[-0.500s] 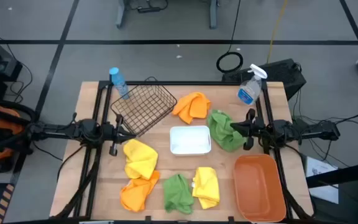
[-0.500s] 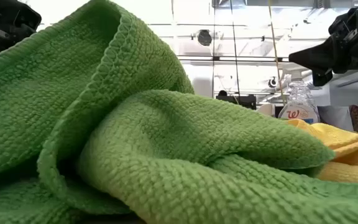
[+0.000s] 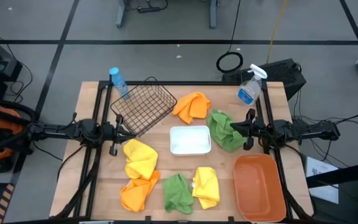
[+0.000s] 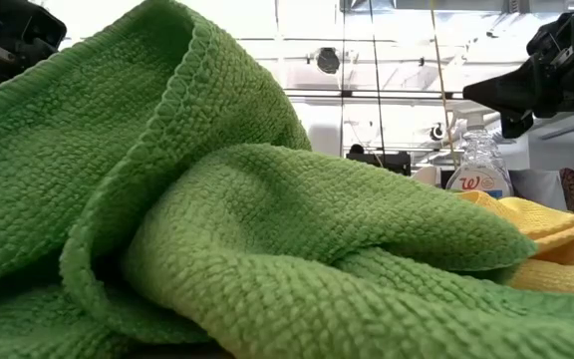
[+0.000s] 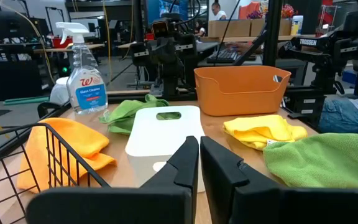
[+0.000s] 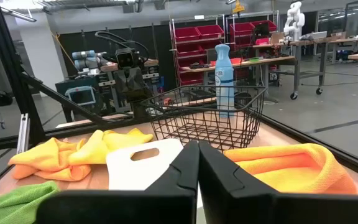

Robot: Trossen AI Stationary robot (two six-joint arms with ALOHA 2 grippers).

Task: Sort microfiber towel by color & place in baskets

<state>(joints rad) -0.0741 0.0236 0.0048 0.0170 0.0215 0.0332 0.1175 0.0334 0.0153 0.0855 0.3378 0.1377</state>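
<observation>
Where towels lie: green towel [image 3: 225, 130] crumpled (nubby weave), beside white tray [image 3: 190, 139].

A workshop floor and lab clutter around our wooden table.

From above we see grey floor [image 3: 166, 25] crossed by dark lines, a cable coil [image 3: 230, 62] at twelve o'clock beyond the table [image 3: 92, 186], and a black box [image 3: 288, 73] at about one o'clock. Through the right wrist view we see red shelving bins [image 6: 197, 34], a white robot figure [image 6: 294, 15] and benches; the left wrist view shows people at cluttered desks.
</observation>
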